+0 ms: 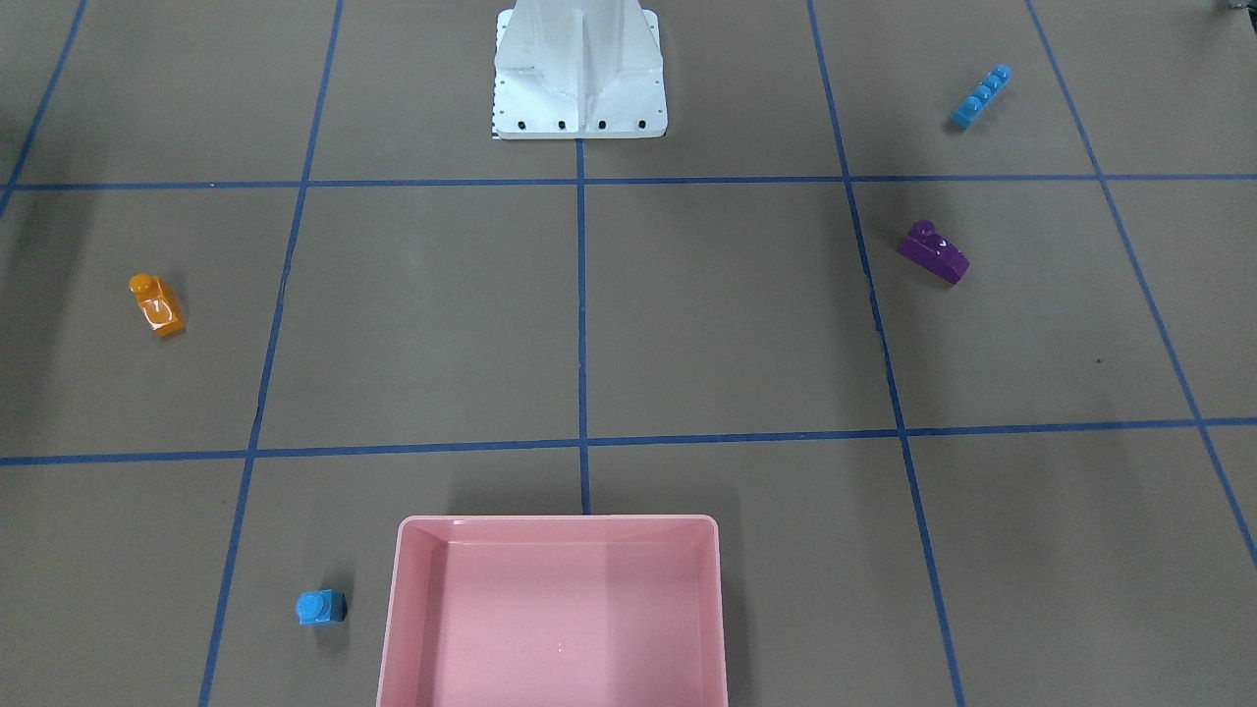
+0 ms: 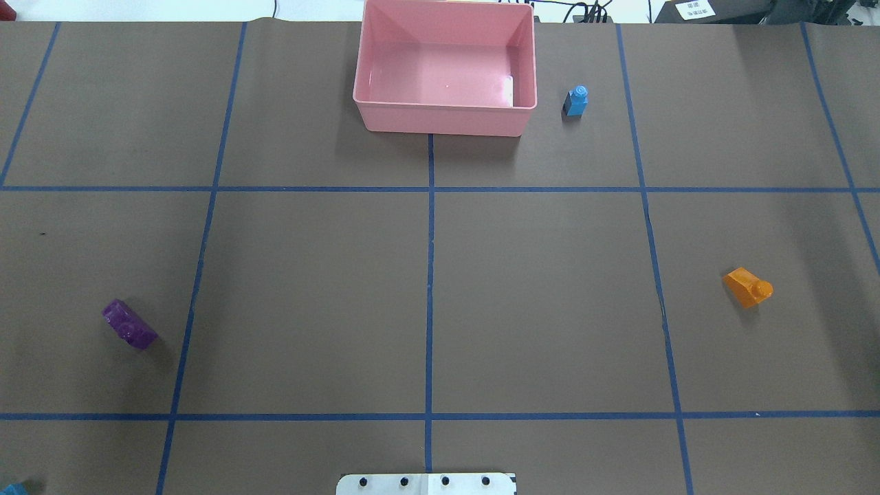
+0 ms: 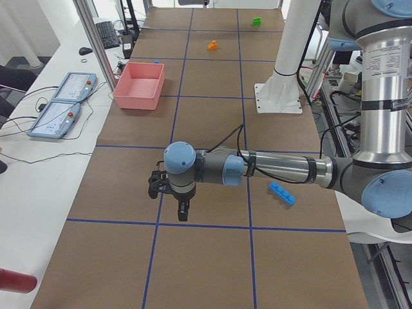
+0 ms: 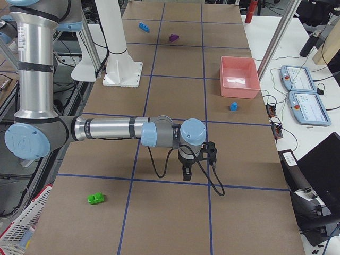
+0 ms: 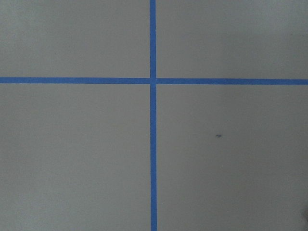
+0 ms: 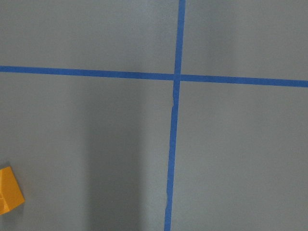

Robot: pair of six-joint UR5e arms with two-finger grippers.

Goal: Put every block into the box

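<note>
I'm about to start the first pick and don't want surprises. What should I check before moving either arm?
1. Nothing covers the box, no block inside: ok.
2. All five found, each lying apart: orange block, purple block, small light-blue block, long light-blue block, green block: ok.
3. Left gripper open: cannot tell.
4. Right gripper open: cannot tell.
5. Right wrist view centred on the orange block: not ok, it shows only at the left edge.

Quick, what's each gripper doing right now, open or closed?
Left gripper: cannot tell, seen only from the side.
Right gripper: cannot tell, seen only from the side.
</note>
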